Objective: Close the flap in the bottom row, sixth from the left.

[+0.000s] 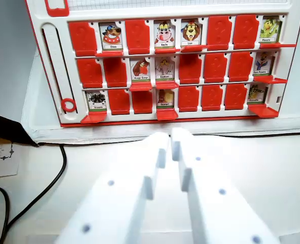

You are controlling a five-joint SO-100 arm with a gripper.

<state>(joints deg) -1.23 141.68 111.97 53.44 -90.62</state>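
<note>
White plastic claw [171, 138] near the camera, blocky fingers nearly together, only a narrow slit between the tips, gripping nothing. Far beyond, glossy red-and-white game board [48, 66] with three rows of rectangular flaps. Bottom row, sixth flap [211, 97] standing upright, plain red face, right of centre. Thin black cable [43, 190] curling at left.

White table [271, 168] bears game board [48, 76], black cable [48, 188].

Game board [48, 61] top cropped; card captions [164, 104] too small; end effector [171, 140] blurred.
</note>
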